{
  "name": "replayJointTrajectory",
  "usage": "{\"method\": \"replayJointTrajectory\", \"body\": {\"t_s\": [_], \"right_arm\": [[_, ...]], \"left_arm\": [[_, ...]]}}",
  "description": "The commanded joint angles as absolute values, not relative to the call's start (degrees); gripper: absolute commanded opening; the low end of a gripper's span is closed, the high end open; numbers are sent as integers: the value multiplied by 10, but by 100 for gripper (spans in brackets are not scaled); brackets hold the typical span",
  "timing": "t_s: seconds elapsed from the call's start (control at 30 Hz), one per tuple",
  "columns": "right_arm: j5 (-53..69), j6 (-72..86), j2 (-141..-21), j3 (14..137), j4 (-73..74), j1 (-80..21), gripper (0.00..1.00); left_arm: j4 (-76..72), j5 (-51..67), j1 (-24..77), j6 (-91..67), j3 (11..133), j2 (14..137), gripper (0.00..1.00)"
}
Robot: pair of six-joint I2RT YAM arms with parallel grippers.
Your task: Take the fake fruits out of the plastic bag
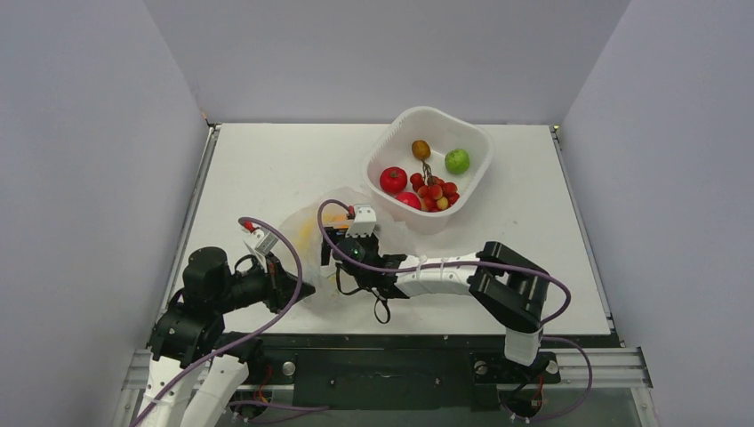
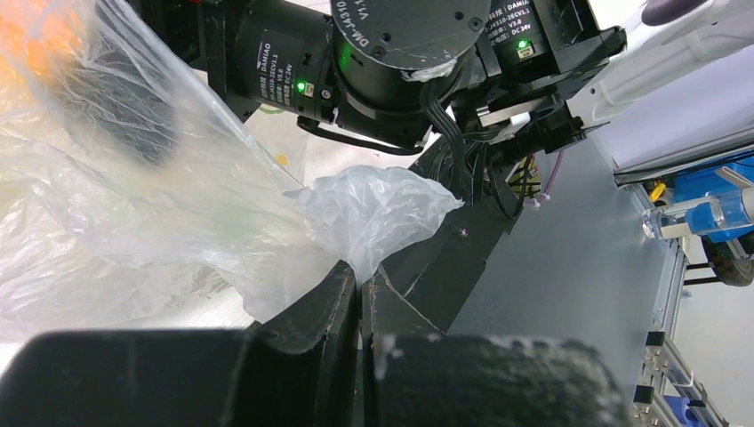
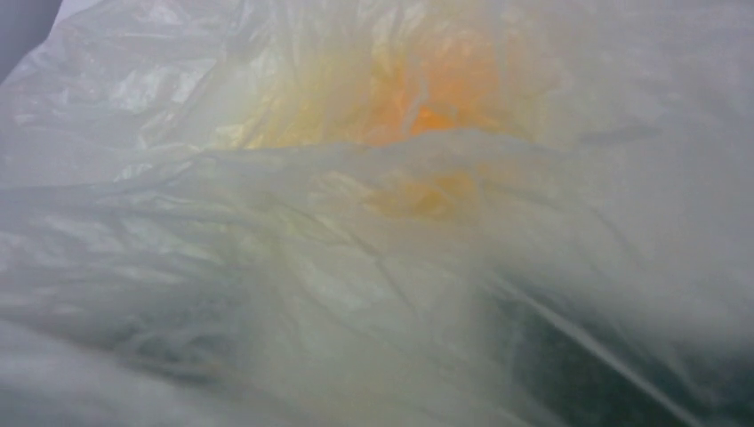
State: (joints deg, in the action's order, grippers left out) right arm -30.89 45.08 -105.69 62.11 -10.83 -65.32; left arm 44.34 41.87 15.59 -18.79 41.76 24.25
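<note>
The plastic bag (image 1: pixel 313 233) lies crumpled on the table left of centre, with an orange-yellow fruit (image 1: pixel 307 233) glowing through it. My left gripper (image 1: pixel 300 288) is shut on the bag's near edge; in the left wrist view the jaws (image 2: pixel 360 277) pinch a fold of film (image 2: pixel 373 209). My right gripper (image 1: pixel 341 258) pushes into the bag from the right, and its fingers are hidden by film. The right wrist view shows only bag film (image 3: pixel 267 294) with the orange fruit (image 3: pixel 431 102) behind it. A red round fruit (image 1: pixel 392 179) and red grapes (image 1: pixel 434 190) lie in the white tub.
The white rigid tub (image 1: pixel 382 147) stands at the back right and also holds a green apple (image 1: pixel 457 161), a brown oval fruit (image 1: pixel 421 149) and another red fruit (image 1: pixel 408 200). The right arm's wrist (image 2: pixel 400 62) is close beside, but lower than, my left gripper.
</note>
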Motion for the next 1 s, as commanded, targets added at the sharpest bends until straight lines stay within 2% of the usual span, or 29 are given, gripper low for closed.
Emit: {"method": "replayJointTrajectory", "body": {"t_s": [0.0,0.1,0.23,0.33,0.4,0.5,0.57,0.8,0.87,0.97], "right_arm": [[-295,403,-1021,596,-187,-658,86],[-299,388,-1001,573,-189,-653,85],[-327,394,-952,539,-144,-620,76],[-387,396,-885,503,-72,-608,70],[-427,393,-823,479,-29,-609,69],[-484,381,-724,449,30,-615,69],[-516,369,-675,445,81,-615,69],[-551,317,-576,480,140,-612,71],[-527,310,-562,496,142,-611,76],[-460,296,-577,515,142,-608,77]], "left_arm": [[421,427,152,-180,421,242,0],[411,446,152,-189,422,242,0],[321,519,152,-260,427,242,0],[311,488,152,-271,464,236,0],[342,421,152,-256,500,231,0],[386,297,153,-247,537,220,0],[377,263,153,-258,535,215,0],[234,336,153,-344,511,235,0],[206,349,153,-355,523,243,0],[208,349,153,-346,528,248,0]]}}
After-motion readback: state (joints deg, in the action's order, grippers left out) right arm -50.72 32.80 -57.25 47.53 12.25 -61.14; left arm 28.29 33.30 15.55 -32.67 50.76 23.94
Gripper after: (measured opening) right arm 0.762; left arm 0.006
